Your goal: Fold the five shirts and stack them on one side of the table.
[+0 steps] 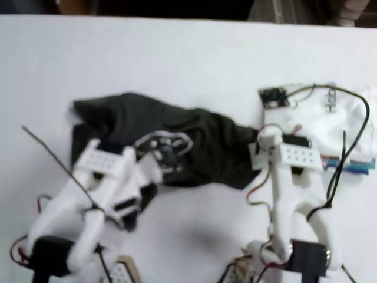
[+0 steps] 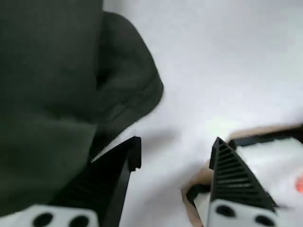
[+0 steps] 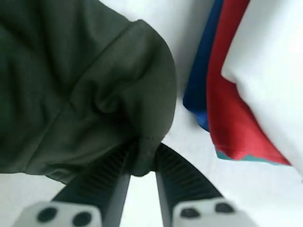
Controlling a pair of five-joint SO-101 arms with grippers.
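A dark green shirt [image 1: 177, 138] with a white print lies crumpled across the middle of the white table [image 1: 177, 53]. My right gripper [image 3: 142, 163] is shut on an edge of the dark shirt [image 3: 85, 90], at its right end. My left gripper [image 2: 175, 156] stands open over the bare table just beside the shirt's hem [image 2: 128, 94], with nothing between its fingers. A stack of folded shirts [image 1: 347, 135] sits at the right side, white on top with red and blue layers [image 3: 222, 94] beneath.
A small circuit board [image 1: 274, 97] and cables are fixed to the right arm. A thin black tie end sticks out from the left arm. A cardboard piece [image 2: 265, 137] lies near the left gripper.
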